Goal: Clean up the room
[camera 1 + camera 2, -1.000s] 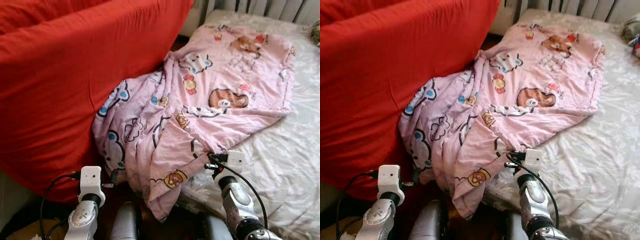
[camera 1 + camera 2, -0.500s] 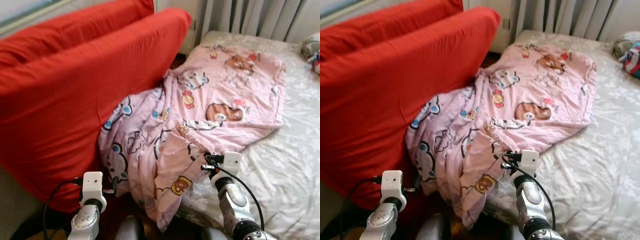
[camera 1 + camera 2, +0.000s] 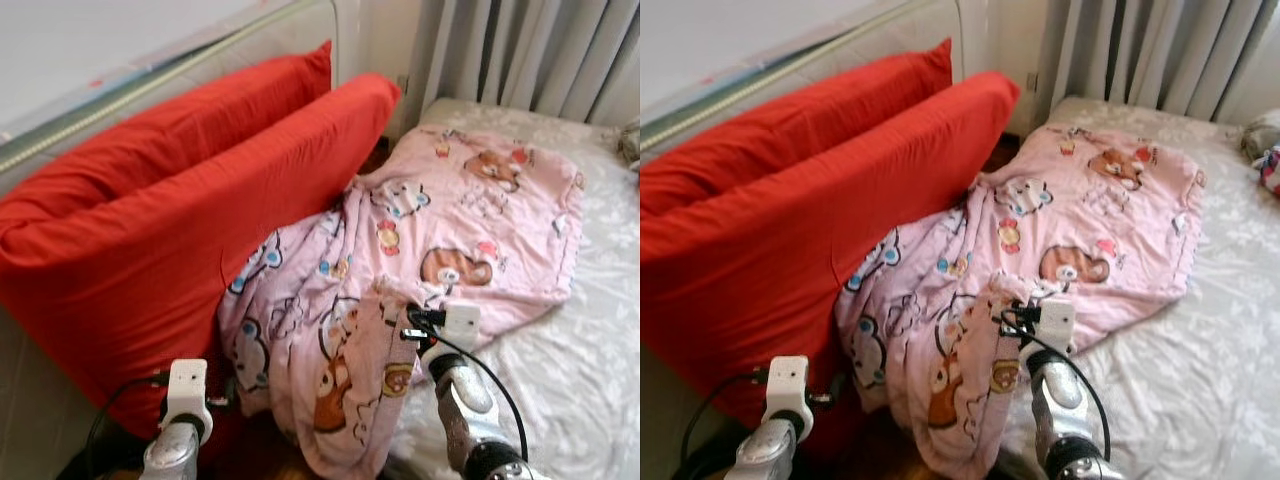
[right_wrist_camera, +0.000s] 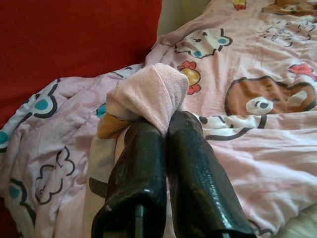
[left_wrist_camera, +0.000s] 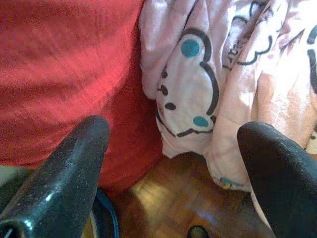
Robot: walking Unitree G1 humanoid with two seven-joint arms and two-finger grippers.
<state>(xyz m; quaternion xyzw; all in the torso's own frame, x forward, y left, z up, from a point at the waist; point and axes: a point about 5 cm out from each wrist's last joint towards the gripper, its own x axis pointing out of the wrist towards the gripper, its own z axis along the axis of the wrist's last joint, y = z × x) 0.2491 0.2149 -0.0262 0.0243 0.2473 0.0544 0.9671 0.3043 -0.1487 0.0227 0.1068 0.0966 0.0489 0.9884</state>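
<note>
A pink cartoon-print blanket (image 3: pixel 450 220) lies across the bed and spills over its side toward the floor. My right gripper (image 4: pixel 166 121) is shut on a fold of the blanket's lower edge, and that pinched cloth (image 4: pixel 151 94) bunches over the fingertips. The right wrist (image 3: pixel 450 325) is raised over the hanging part of the blanket. My left gripper (image 5: pixel 173 148) is open, low beside the blanket's hanging corner (image 5: pixel 198 84), with nothing between its fingers. The left wrist (image 3: pixel 187 385) sits at the foot of the red cushions.
Two big red cushions (image 3: pixel 170 250) lean against the wall left of the blanket. The bed's white patterned sheet (image 3: pixel 590 340) stretches to the right. Grey curtains (image 3: pixel 540 55) hang behind the bed. Wooden floor (image 5: pixel 178 198) lies under the left gripper.
The camera has tilted up, bringing the wall and curtains into view. My right gripper has lifted the blanket's lower edge, which now hangs folded under it. The left arm has risen a little.
</note>
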